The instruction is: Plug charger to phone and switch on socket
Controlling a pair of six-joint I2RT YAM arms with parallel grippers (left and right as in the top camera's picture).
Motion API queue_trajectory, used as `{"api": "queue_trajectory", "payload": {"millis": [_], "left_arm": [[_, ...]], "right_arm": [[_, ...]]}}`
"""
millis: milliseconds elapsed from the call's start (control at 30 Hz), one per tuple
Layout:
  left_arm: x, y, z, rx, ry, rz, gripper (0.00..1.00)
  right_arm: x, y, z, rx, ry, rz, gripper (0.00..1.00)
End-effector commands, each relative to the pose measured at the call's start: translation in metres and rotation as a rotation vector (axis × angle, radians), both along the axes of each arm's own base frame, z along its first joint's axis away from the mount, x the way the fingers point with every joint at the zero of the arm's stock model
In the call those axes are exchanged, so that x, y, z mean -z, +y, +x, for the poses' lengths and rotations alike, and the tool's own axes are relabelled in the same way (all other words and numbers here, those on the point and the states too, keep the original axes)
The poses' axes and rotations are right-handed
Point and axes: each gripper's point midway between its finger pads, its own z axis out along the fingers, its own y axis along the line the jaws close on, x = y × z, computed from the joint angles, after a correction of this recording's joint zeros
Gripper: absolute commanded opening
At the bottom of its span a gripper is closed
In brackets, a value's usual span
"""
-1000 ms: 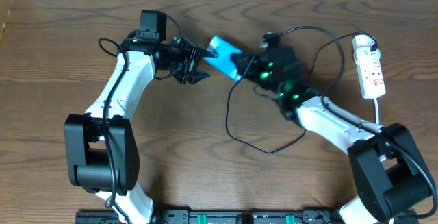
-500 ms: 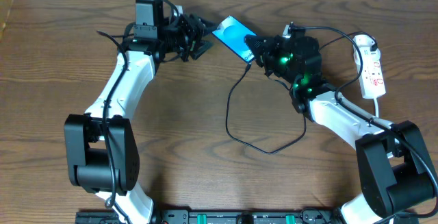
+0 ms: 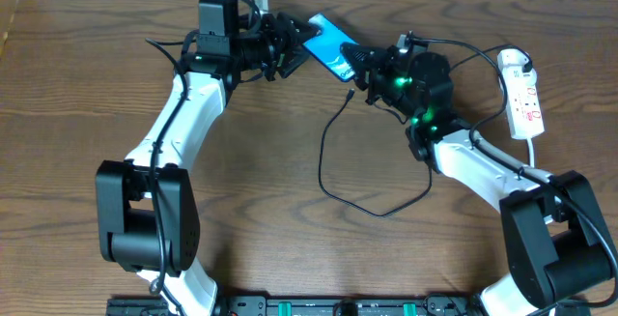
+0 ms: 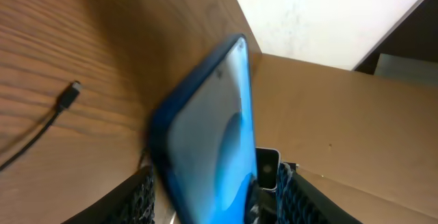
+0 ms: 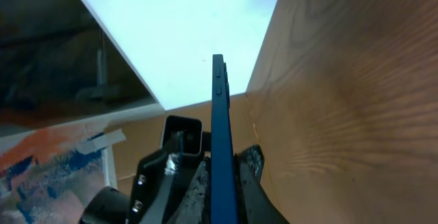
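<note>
The phone (image 3: 326,43), blue-screened, is lifted near the table's far edge between both grippers. My left gripper (image 3: 297,45) is part open at its left end, and the screen (image 4: 212,128) fills the space between the mesh fingers (image 4: 145,198). From the right, my right gripper (image 3: 355,63) is shut on the phone's faces, so the phone (image 5: 219,114) shows edge-on in the right wrist view. The charger's connector tip (image 3: 348,95) lies loose on the wood just below the phone, also seen as the tip (image 4: 70,90). Its black cable (image 3: 328,176) loops toward the white socket (image 3: 521,99).
The socket lies at the far right with its thick white cord (image 3: 533,152) running toward the front. The cable loop (image 3: 381,210) rests mid-table. The table's back edge and a white wall (image 4: 321,11) lie just beyond the phone.
Both grippers and the phone have moved toward the table's far edge, and the left gripper has come closer to the phone. The cable tip has stayed where it was.
</note>
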Motion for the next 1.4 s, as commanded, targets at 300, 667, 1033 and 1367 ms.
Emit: {"api": "queue_trajectory", "payload": {"millis": [300,667,1033,1367], "left_arm": [[-0.012,-0.009,0.003,-0.024,-0.023,0.011,0.54],[-0.028,-0.026,0.005,0.001,-0.107,-0.014,0.37],[-0.035,-0.031,0.000,0.004,-0.016,-0.100,0.30],[-0.064,-0.039,-0.001,0.050,-0.062,-0.199,0.24]], "right_arm": [[-0.014,0.008,-0.001,-0.006,0.046,0.084,0.01],[-0.010,0.008,-0.002,-0.011,0.081,0.096,0.01],[-0.007,0.008,-0.002,-0.009,0.098,0.093,0.01],[-0.006,0.008,-0.003,-0.007,0.107,0.101,0.01]]}}
